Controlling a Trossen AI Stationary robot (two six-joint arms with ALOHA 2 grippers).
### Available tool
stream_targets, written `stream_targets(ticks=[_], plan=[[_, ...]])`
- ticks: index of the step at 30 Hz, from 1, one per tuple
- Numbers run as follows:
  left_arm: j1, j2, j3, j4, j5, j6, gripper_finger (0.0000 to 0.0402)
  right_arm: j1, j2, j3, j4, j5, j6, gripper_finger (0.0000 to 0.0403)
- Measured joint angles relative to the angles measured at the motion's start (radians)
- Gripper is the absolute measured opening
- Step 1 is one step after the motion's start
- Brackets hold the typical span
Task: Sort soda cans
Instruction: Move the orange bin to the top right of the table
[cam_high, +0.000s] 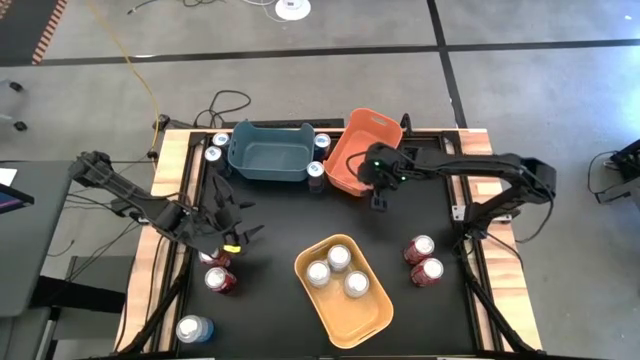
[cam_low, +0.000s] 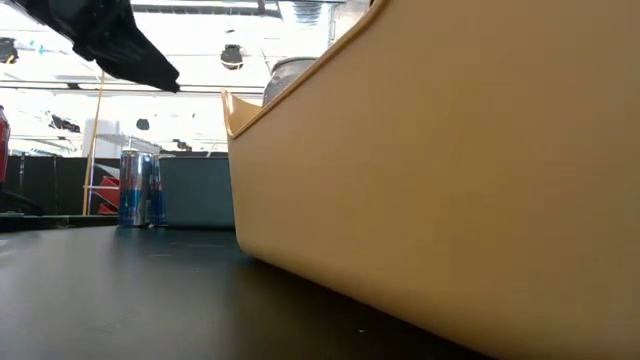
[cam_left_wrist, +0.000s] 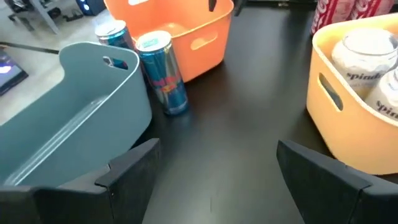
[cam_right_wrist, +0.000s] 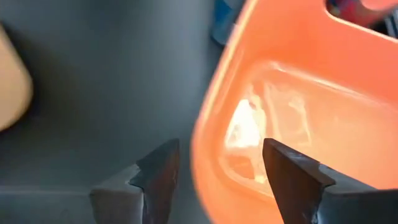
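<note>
With its jaws parted and empty, the right gripper (cam_high: 377, 196) straddles the orange bin (cam_high: 352, 150) by the table's (cam_high: 440, 305) far edge and could tip it, red cans (cam_high: 423, 261) waiting near the right edge.

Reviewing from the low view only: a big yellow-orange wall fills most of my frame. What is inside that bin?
Observer: The yellow-orange bin holds at least one silver can, its top showing above the rim.
Operator: Where is the right gripper working?
Observer: The right gripper hangs at the near rim of the orange bin, jaws open, holding nothing.
Operator: Are any red cans in a bin?
Observer: No. All four red cans stand on the table, two on the right and two on the left beside the left gripper.
</note>
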Motion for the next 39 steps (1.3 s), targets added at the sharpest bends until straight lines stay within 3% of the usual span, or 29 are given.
stream_targets(ticks=[5, 12, 14, 19, 24, 30, 39], plan=[[0.000, 0.016, 0.000, 0.003, -0.002, -0.003, 0.0315, -0.016, 0.040, 0.000, -0.024, 0.026, 0.008, 0.0203], [0.018, 0.017, 0.000, 0.004, -0.014, 0.044, 0.0315, -0.016, 0.008, 0.001, -0.171, 0.026, -0.022, 0.0041], [0.025, 0.016, 0.000, 0.005, -0.014, 0.043, 0.0315, -0.016, -0.026, 0.002, -0.241, 0.034, -0.049, 0.0014], [0.027, 0.017, 0.000, 0.005, -0.012, 0.035, 0.0315, -0.016, -0.131, 0.001, -0.410, 0.024, -0.047, 0.0026], [0.027, 0.017, 0.000, 0.009, -0.009, 0.023, 0.0315, 0.003, -0.227, 0.001, -0.510, -0.019, -0.062, 0.0012], [0.027, 0.017, 0.000, 0.008, 0.014, -0.022, 0.0315, 0.051, -0.271, -0.003, -0.651, -0.052, -0.067, 0.0009], [0.027, 0.017, 0.000, 0.003, 0.056, -0.024, 0.0315, 0.111, -0.265, -0.015, -0.659, -0.079, -0.044, 0.0095]])
